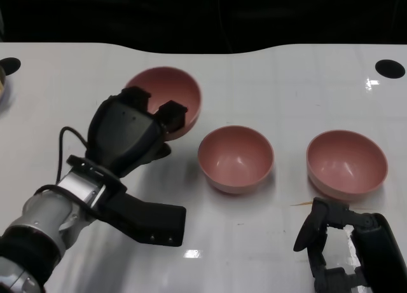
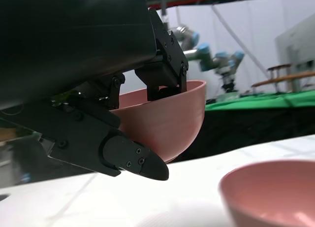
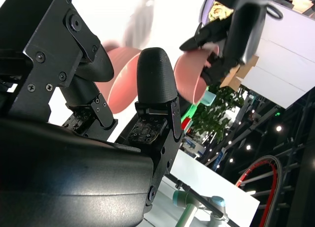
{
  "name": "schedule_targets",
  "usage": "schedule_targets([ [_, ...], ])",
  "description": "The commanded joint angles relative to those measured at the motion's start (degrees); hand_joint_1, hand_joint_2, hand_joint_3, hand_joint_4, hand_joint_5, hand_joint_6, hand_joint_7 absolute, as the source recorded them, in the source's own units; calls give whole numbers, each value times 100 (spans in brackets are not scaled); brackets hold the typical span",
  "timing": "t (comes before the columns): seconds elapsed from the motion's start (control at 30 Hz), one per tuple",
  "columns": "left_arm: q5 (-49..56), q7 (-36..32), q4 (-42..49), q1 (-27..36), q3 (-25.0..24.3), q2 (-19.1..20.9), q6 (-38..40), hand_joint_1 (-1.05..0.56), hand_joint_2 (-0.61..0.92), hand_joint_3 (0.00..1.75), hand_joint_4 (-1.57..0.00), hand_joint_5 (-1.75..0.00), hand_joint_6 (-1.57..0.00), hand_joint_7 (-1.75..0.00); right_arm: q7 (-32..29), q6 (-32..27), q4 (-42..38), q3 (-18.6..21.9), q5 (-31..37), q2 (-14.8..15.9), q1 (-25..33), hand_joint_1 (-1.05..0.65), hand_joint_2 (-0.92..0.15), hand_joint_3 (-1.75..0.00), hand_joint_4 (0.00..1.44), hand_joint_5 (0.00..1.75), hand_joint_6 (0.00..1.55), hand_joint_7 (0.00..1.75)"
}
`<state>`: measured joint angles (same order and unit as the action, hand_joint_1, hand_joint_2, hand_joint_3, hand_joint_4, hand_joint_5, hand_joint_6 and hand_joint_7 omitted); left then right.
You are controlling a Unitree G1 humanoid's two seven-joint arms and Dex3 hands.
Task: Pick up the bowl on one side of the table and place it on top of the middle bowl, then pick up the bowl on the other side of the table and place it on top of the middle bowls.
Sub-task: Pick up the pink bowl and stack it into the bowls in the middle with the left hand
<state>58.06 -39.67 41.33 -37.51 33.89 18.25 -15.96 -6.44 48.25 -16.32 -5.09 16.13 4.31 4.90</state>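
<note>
Three pink bowls show in the head view. My left hand (image 1: 135, 129) grips the left bowl (image 1: 170, 95) by its near rim, fingers hooked inside and thumb beneath. In the left wrist view this bowl (image 2: 170, 119) hangs tilted, clear of the white table. The middle bowl (image 1: 235, 158) stands upright on the table just right of it, its rim (image 2: 269, 188) low in the left wrist view. Further right stands the right bowl (image 1: 346, 163). Just in front of that bowl, at the near edge, my right hand (image 1: 346, 245) holds nothing, its fingers (image 3: 156, 74) apart.
The white table (image 1: 286, 83) ends at a dark curved far edge. Black round marks lie at its far right (image 1: 390, 68) and far left (image 1: 10, 65). A round object (image 1: 2, 83) pokes in at the left edge. A cable (image 1: 63, 140) trails from my left wrist.
</note>
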Motion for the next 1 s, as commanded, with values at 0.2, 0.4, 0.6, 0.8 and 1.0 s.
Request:
schedule_targets([
  [0.2, -222, 142, -35, -265, 102, -448, -553, -19, 85, 1, -94, -175, -78, -167, 65, -67, 155, 44, -66, 94, 103, 18, -9, -175, 97, 173, 89, 144],
  [0.4, -451, 313, 529, -527, 180, -828, -973, -19, 90, 7, -97, -175, -76, -174, 68, -75, 165, 39, -47, 77, 94, 17, -8, -175, 97, 174, 89, 143],
  [0.6, -469, 701, 861, -738, 306, -985, -1008, -22, 89, 11, -96, -175, -75, -174, 55, -137, 230, 25, -4, 48, 100, 18, -9, -175, 96, 174, 89, 143],
  [0.8, -450, 1101, 904, -840, 420, -980, -988, -25, 72, 45, -93, -175, -83, -147, 34, -145, 261, 14, 12, 21, 94, 17, -9, -175, 96, 174, 89, 142],
  [1.0, -809, 2300, 555, -805, 337, -813, -1070, -34, 86, 22, -62, -116, -71, -45, 53, -174, 281, 12, -2, 24, 88, 17, -9, -175, 96, 174, 89, 142],
])
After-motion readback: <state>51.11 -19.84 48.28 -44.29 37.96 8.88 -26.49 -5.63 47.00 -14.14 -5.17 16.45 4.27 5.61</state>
